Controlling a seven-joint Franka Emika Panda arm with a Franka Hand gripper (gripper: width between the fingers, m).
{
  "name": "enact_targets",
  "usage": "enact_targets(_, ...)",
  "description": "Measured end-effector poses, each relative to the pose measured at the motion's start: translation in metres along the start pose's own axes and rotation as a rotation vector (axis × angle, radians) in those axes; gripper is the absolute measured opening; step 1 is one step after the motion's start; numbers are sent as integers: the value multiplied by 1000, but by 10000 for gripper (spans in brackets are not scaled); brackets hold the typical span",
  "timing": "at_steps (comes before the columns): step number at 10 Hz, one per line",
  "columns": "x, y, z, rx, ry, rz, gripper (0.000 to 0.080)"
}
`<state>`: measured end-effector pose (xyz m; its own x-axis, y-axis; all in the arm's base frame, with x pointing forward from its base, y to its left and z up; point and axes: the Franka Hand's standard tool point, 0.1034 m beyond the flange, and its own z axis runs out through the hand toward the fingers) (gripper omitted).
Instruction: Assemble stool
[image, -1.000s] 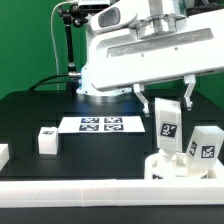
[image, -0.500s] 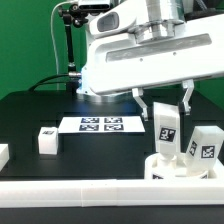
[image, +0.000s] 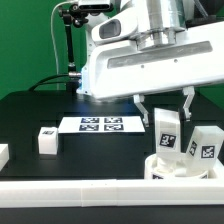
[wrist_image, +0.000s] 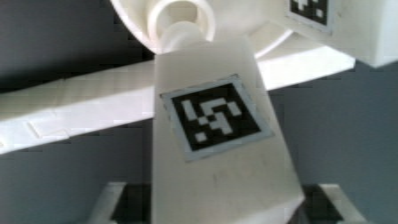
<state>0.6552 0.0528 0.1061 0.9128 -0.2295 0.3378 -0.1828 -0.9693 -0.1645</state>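
My gripper (image: 167, 110) is shut on a white stool leg (image: 167, 130) that carries a black-and-white tag. The leg hangs upright with its lower end at the round seat disc (image: 176, 168), which lies at the front on the exterior view's right. A second leg (image: 207, 149) stands beside it at the disc. In the wrist view the held leg (wrist_image: 214, 110) fills the middle between the fingers (wrist_image: 114, 200) of the gripper (wrist_image: 217, 205). Its far end points at a round socket on the seat disc (wrist_image: 175, 22). Whether leg and socket touch is hidden.
A loose leg (image: 46, 140) lies on the black table at the exterior view's left, and another white part (image: 3, 153) sits at the left edge. The marker board (image: 100, 124) lies behind. A long white rail (image: 90, 189) runs along the front and also shows as the rail (wrist_image: 63, 110) in the wrist view.
The held leg has sunk a little toward the seat disc. The grip has not changed.
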Motion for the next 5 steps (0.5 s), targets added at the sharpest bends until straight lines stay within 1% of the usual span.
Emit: enact_targets(5,-5,2,6,-4,0,-2,328)
